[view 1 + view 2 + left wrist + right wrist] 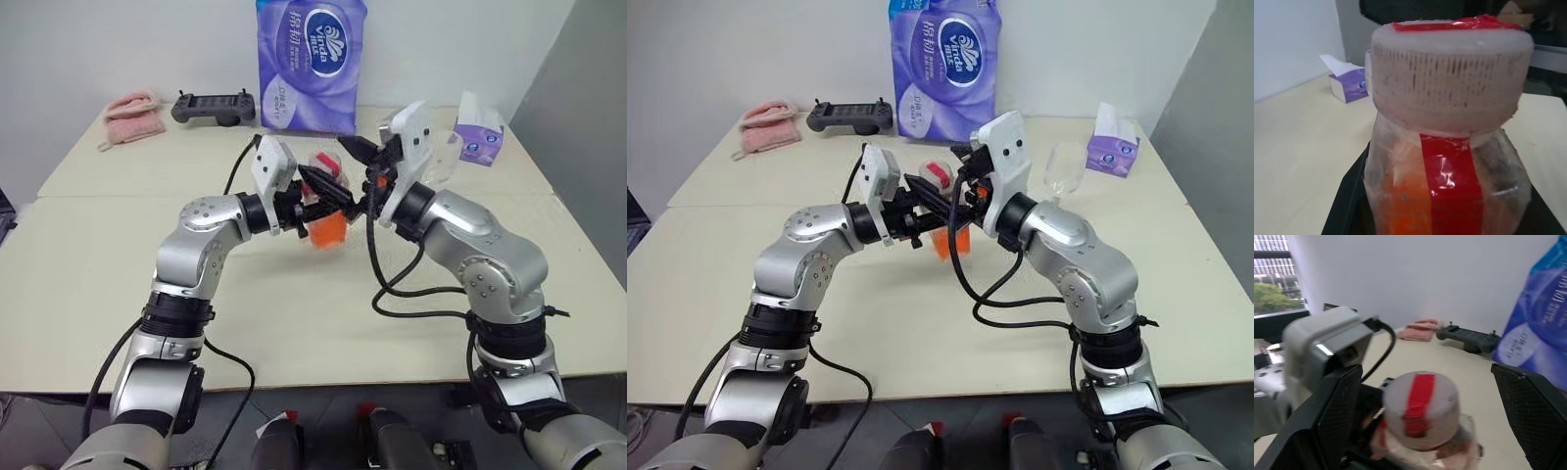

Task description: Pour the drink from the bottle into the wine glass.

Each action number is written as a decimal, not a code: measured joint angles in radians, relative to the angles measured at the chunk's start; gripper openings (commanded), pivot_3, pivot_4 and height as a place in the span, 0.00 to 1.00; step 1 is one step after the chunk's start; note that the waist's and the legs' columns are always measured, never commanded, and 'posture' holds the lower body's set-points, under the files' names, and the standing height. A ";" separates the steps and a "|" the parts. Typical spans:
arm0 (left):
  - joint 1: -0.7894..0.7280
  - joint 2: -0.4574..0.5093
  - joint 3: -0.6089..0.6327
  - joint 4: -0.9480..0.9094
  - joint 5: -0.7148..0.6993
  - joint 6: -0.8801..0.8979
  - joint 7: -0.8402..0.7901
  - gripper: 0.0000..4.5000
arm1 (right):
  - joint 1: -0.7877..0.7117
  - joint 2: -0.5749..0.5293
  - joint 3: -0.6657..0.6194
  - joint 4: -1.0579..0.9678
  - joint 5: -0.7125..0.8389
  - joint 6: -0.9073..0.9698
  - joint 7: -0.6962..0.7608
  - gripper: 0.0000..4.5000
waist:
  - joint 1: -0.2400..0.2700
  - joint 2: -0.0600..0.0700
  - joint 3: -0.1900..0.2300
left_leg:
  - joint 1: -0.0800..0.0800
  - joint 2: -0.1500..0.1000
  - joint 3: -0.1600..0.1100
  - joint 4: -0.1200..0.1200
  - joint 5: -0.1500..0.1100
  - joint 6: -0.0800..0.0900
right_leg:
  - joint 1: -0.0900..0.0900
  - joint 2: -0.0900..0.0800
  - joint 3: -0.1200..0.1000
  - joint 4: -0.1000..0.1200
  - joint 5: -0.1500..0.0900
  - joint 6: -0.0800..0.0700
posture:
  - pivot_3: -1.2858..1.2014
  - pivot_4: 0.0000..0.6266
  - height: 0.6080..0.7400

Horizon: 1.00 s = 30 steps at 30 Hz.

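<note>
My left claw (328, 196) is clamped on the bottle (1447, 161), holding it raised above the surface (88, 255), orange-red drink (326, 231) in its lower half and the cap (1420, 401) on. My right claw (1425, 406) is spread wide, one finger on each side of that cap. The wine glass (1064, 168) stands behind my right arm, near the tissue box (1114, 142).

Orange-red drink (326, 231), pale cap (1449, 81) with red strip, purple tissue pack (310, 61).
</note>
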<state>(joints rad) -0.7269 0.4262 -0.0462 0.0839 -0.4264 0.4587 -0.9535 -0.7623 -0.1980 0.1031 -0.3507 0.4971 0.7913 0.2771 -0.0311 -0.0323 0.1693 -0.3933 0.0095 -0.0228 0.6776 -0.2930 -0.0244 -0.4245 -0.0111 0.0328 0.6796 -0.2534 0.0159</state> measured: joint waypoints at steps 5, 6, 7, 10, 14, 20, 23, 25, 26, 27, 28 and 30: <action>0.009 0.002 -0.012 -0.007 -0.004 0.015 -0.028 0.39 | 0.023 0.018 0.014 -0.007 -0.006 0.006 -0.004 1.00 | 0.001 0.000 0.000 | -0.001 0.000 0.000 0.000 0.000 0.000 | 0.000 0.000 0.000 0.000 0.000 0.000 | 0.52 0.24 1.00; 0.009 0.002 -0.012 -0.007 -0.004 0.015 -0.032 0.39 | 0.028 0.018 0.015 -0.010 -0.006 0.008 -0.004 1.00 | 0.001 0.000 0.000 | -0.001 0.000 0.000 0.000 0.000 0.000 | 0.000 0.000 0.000 0.000 0.000 0.000 | 0.52 0.24 1.00; 0.009 0.002 -0.012 -0.007 -0.004 0.015 -0.036 0.39 | 0.031 0.019 0.015 -0.012 -0.006 0.009 -0.004 1.00 | 0.001 0.000 0.000 | -0.001 0.000 0.000 0.000 0.000 0.000 | 0.000 0.000 0.000 0.000 0.000 0.000 | 0.52 0.24 1.00; 0.008 0.002 -0.012 -0.006 -0.004 0.017 -0.040 0.39 | 0.035 0.019 0.015 -0.024 -0.006 0.014 -0.004 1.00 | 0.001 0.000 0.000 | -0.001 0.000 0.000 0.000 0.000 0.000 | 0.000 0.000 0.000 0.000 0.000 0.000 | 0.52 0.24 1.00; 0.001 0.002 -0.010 -0.001 -0.005 0.018 -0.040 0.39 | 0.049 0.018 0.015 -0.036 -0.006 0.023 -0.003 1.00 | 0.001 0.000 0.000 | -0.001 0.000 0.000 0.000 0.000 0.000 | 0.000 0.000 0.000 0.000 0.000 0.000 | 0.52 0.24 1.00; -0.005 0.002 -0.010 0.007 -0.004 0.017 -0.041 0.39 | 0.049 0.008 0.016 -0.036 -0.013 0.022 0.007 0.73 | 0.001 0.000 0.000 | -0.001 0.000 0.000 0.000 0.000 0.000 | 0.000 0.000 0.000 0.000 0.000 0.000 | 0.52 0.24 1.00; -0.007 0.000 -0.010 0.013 -0.004 0.016 -0.040 0.39 | 0.049 0.005 0.024 -0.036 -0.013 0.018 0.027 0.48 | 0.000 0.000 0.000 | -0.001 0.000 0.000 0.000 0.000 0.000 | 0.000 0.000 0.000 0.000 0.000 0.000 | 0.52 0.24 1.00; -0.009 0.000 -0.010 0.016 -0.004 0.016 -0.041 0.39 | 0.049 0.002 0.026 -0.036 -0.015 0.015 0.029 0.41 | 0.000 0.000 0.000 | -0.001 0.000 0.000 0.000 0.000 0.000 | 0.000 0.000 0.000 0.000 0.000 0.000 | 0.52 0.24 1.00; -0.011 0.000 -0.011 0.018 -0.004 0.015 -0.041 0.39 | 0.049 0.002 0.026 -0.035 -0.016 0.013 0.031 0.41 | 0.000 0.000 0.000 | -0.001 0.000 0.000 0.000 0.000 0.000 | 0.000 0.000 0.000 0.000 0.000 0.000 | 0.52 0.24 1.00; -0.013 0.000 -0.011 0.020 -0.004 0.015 -0.041 0.39 | 0.049 0.002 0.026 -0.035 -0.017 0.011 0.034 0.41 | 0.000 0.000 0.000 | -0.001 0.000 0.000 0.000 0.000 0.000 | 0.000 0.000 0.000 0.000 0.000 0.000 | 0.52 0.24 1.00; -0.014 0.000 -0.011 0.021 -0.004 0.014 -0.041 0.39 | 0.049 0.002 0.026 -0.035 -0.017 0.009 0.036 0.41 | 0.000 0.000 0.000 | -0.001 0.000 0.000 0.000 0.000 0.000 | 0.000 0.000 0.000 0.000 0.000 0.000 | 0.52 0.24 1.00; -0.015 0.000 -0.011 0.021 -0.004 0.014 -0.041 0.39 | 0.049 0.002 0.026 -0.034 -0.023 0.007 0.041 0.41 | 0.000 0.000 0.000 | -0.001 0.000 0.000 0.000 0.000 0.000 | 0.000 0.000 0.000 0.000 0.000 0.000 | 0.52 0.24 1.00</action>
<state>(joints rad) -0.7415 0.4258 -0.0567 0.1052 -0.4302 0.4728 -0.9945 -0.7134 -0.1965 0.1294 -0.3852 0.4745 0.7980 0.3182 -0.0308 -0.0322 0.1694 -0.3943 0.0091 -0.0231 0.6779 -0.2931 -0.0242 -0.4249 -0.0110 0.0326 0.6794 -0.2534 0.0159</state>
